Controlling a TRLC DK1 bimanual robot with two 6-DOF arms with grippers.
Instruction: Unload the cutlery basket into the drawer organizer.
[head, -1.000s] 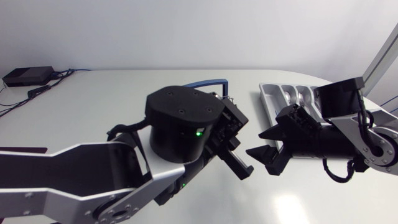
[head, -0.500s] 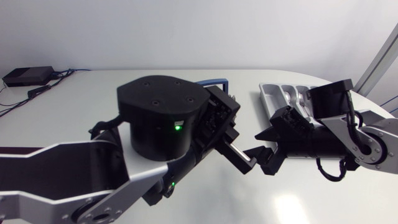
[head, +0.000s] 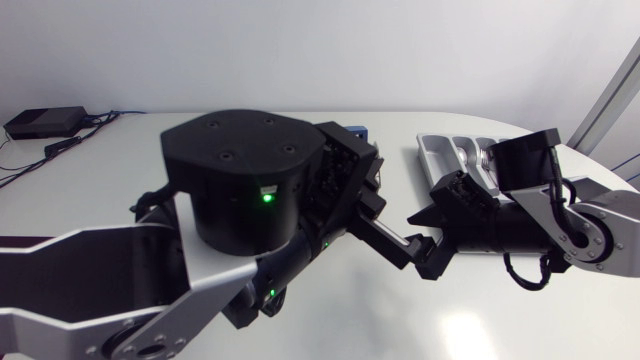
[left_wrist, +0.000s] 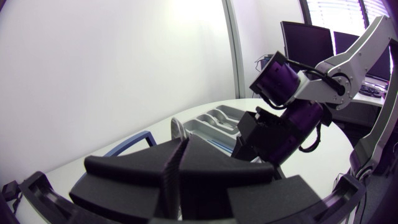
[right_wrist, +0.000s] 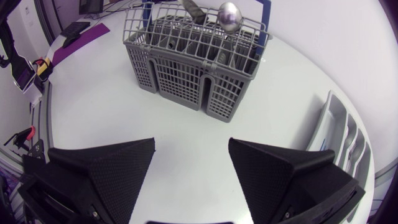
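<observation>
In left end effector (left_wrist: 176, 160) — spoon (left_wrist: 177, 129), higher

Grey grid mesh is covering the cutlery basket (right_wrist: 186, 74), its handle (right_wrist: 268, 18) blue; the utensil (left_wrist: 177, 127) is gleaming silver, the drawer organizer (right_wrist: 339, 134) pale grey, the worktop (head: 120, 170) white.

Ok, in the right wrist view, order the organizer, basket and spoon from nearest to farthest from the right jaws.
1. Organizer, close alongside, off to one side.
2. Basket, straight ahead on the table.
3. Spoon, sticking up at the basket's far side.
</observation>
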